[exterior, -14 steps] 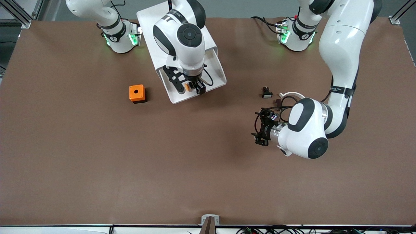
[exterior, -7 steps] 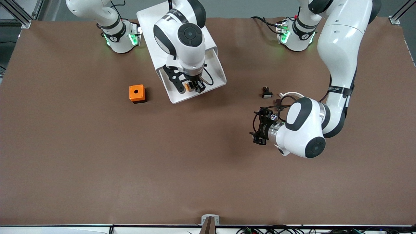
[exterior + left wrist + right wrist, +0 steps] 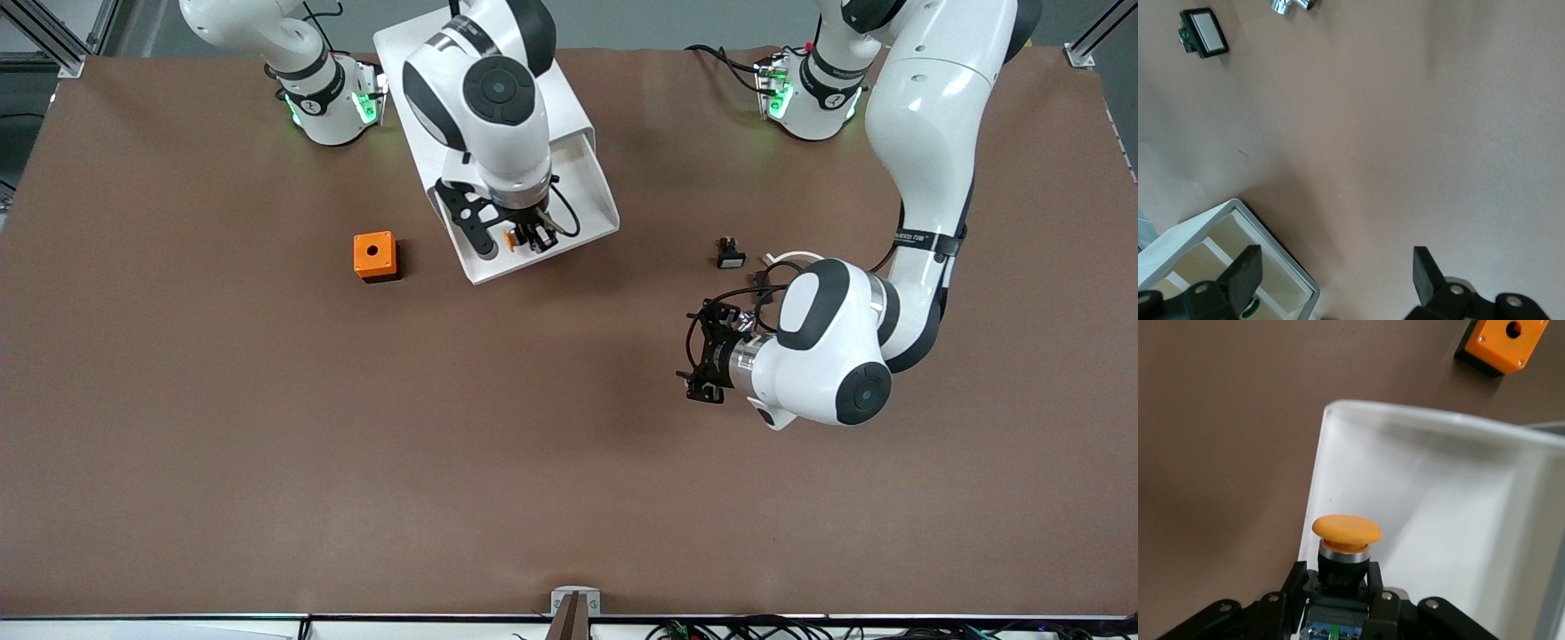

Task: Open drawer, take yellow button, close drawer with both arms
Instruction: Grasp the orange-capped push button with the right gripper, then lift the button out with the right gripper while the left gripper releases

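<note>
Right wrist view: button (image 3: 1346,535) base hidden (clamped).

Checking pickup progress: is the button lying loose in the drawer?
No, the right pincer grips the button by its black body above the drawer.

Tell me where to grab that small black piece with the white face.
Grip the small black piece across its two long black sides, coming straight down from above. It lies flat on the table, white face up, with open room around it.
</note>
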Controlling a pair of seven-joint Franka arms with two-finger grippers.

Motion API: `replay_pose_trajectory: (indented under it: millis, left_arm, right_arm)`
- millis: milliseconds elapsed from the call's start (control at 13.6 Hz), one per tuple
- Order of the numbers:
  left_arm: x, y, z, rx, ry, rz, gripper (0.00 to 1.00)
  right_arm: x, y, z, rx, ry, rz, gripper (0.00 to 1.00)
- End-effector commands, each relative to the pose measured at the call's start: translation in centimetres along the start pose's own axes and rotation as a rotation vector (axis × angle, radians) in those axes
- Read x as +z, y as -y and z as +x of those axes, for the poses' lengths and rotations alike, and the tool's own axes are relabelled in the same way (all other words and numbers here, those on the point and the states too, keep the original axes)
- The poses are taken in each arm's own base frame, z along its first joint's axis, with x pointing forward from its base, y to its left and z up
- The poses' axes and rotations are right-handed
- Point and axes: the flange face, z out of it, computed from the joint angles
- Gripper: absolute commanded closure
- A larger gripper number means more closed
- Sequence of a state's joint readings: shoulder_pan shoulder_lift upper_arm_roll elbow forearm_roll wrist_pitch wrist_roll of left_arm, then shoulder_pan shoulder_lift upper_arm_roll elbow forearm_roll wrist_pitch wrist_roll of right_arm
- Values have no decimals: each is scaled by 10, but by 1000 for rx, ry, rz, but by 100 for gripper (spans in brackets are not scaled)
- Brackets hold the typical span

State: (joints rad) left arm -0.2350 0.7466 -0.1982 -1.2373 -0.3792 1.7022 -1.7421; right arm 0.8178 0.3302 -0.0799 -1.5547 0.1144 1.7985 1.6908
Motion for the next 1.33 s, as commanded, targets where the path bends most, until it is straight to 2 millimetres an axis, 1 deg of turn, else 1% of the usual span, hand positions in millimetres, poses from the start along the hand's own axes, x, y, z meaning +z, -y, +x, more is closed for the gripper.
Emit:
replay_pose_trajectory:
  millis: [0, 74, 148, 221, 295, 369, 443, 590, 664, 738, 812, 886, 959, 1033, 1107, 1181, 1255]
  left_arm:
    - [7, 5, -20, 48, -20, -31, 1]
    - [15, 4, -25, 56, -25, -32, 1]
    - [22, 3, -35, 75, -41, -55, 1]
    - [30, 0, -40, 90, -61, -78, 1]
    - [43, 1, -51, 112, -84, -81, 1]
    - [54, 3, -61, 132, -101, -82, 1]
    - [62, 6, -70, 163, -114, -76, 1]
    - [73, 13, -87, 323, -136, -59, 1]
    - [80, 18, -98, 412, -143, -46, 1]
    - [86, 23, -108, 464, -148, -41, 1]
    - [93, 28, -121, 490, -152, -42, 1]
    - [98, 32, -133, 512, -153, -58, 1]
    - [104, 34, -144, 551, -154, -73, 1]
    - [112, 41, -157, 629, -161, -70, 1]
    - [117, 46, -165, 705, -166, -60, 1]
    - [116, 47, -166, 754, -170, -59, 1]
    - [118, 49, -168, 802, -173, -52, 1]
  right_arm:
    - [-41, -2, 50, -71, 52, -13, 100]
    - [-52, -7, 77, -120, 58, -11, 100]
    - [-62, -14, 120, -174, 69, -19, 100]
    - [-68, -23, 162, -234, 84, -32, 100]
    - [-72, -33, 207, -306, 99, -30, 100]
    - [-72, -44, 254, -361, 110, -24, 100]
    - [-70, -55, 294, -420, 117, -20, 100]
    - [-63, -83, 371, -523, 104, -14, 100]
    - [-57, -93, 402, -579, 75, -19, 100]
    - [-42, -103, 433, -619, 53, -28, 100]
    - [-29, -111, 459, -656, 31, -27, 100]
    - [-9, -117, 486, -704, 14, -25, 100]
    - [6, -126, 514, -735, -7, -10, 100]
    - [24, -132, 539, -778, -23, -1, 100]
    - [35, -138, 558, -816, -42, 8, 100]
    - [49, -143, 575, -848, -59, 16, 100]
    - [62, -146, 588, -879, -78, 19, 100]
